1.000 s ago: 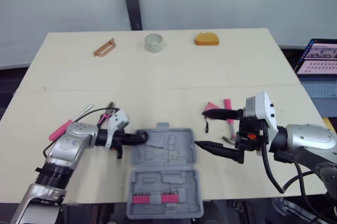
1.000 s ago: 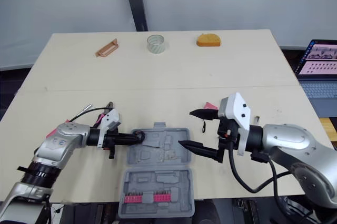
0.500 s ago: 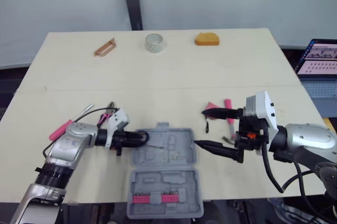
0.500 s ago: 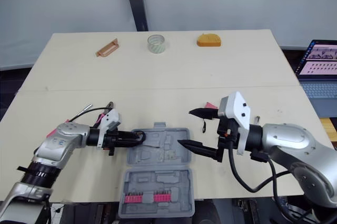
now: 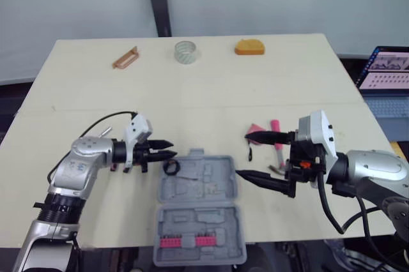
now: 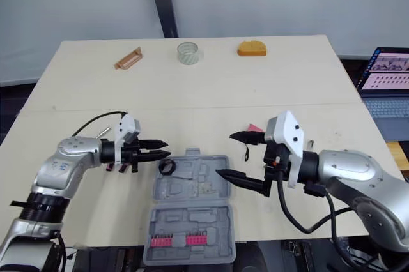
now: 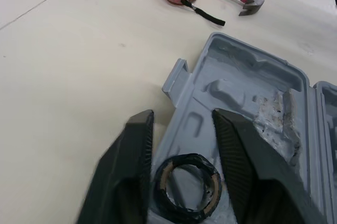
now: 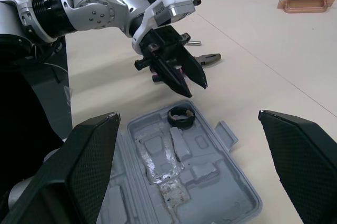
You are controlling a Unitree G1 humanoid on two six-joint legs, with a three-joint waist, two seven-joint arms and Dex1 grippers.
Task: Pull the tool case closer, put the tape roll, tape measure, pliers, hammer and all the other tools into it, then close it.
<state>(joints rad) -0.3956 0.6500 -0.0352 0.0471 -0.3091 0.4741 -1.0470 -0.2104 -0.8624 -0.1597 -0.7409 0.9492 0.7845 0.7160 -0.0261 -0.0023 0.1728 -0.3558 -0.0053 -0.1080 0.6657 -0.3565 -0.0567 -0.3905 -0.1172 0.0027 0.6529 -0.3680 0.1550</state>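
Clearly open left tool [image 5: 169, 154] beside tape roll [image 5: 170, 168]

Matt grey plastic tool case [image 5: 199, 222]

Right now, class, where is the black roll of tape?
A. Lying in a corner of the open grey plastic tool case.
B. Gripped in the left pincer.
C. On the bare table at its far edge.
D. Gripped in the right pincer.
A: the black roll of tape lies flat in a corner recess of the grey plastic tool case, while the left pincer hovers open, apart from the roll.
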